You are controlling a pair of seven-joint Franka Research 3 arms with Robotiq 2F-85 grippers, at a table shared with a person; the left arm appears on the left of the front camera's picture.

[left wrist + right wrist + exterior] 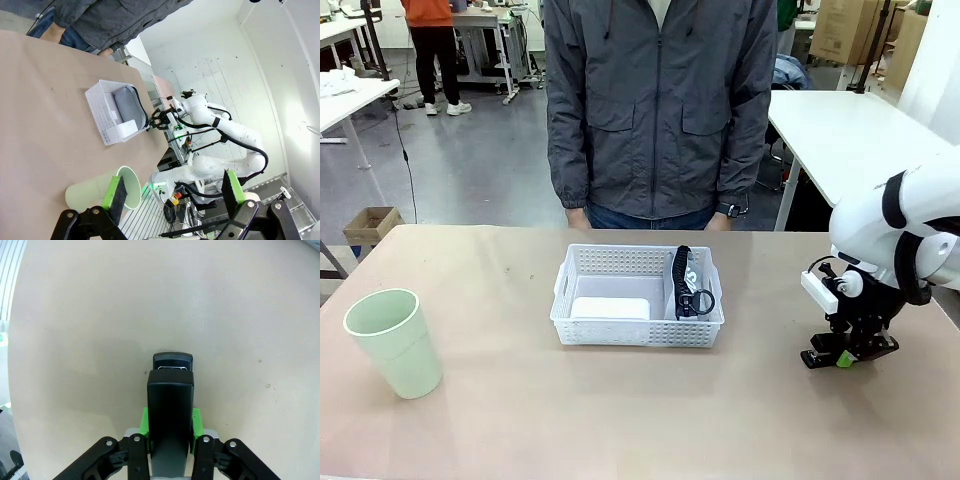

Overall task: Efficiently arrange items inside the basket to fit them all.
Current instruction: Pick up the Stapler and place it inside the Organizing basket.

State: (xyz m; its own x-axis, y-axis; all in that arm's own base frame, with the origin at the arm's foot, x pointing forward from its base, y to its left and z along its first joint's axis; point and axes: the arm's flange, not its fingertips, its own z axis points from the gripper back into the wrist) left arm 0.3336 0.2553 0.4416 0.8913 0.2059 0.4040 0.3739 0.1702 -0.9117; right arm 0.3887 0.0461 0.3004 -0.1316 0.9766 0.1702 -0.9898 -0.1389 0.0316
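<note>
On the table (620,420) at right, the right gripper (850,352) clamps the stapler (170,390) by its sides. It is probably stiff, weighty and smooth, so grip mid-body. The left gripper (172,192) gapes empty.

White perforated plastic basket (638,322) at centre holds white rectangular block (610,308) and grey pouch (127,104); pale green cup (392,342) upright near left; black stapler (170,396) right.

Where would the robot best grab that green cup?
The cup stands upright, mouth open, alone on the table. So probably pinch its wall at the rim from straight above, one finger inside and one outside. It widens toward the top, so a grip around the body from the side might be too wide or slip.
</note>
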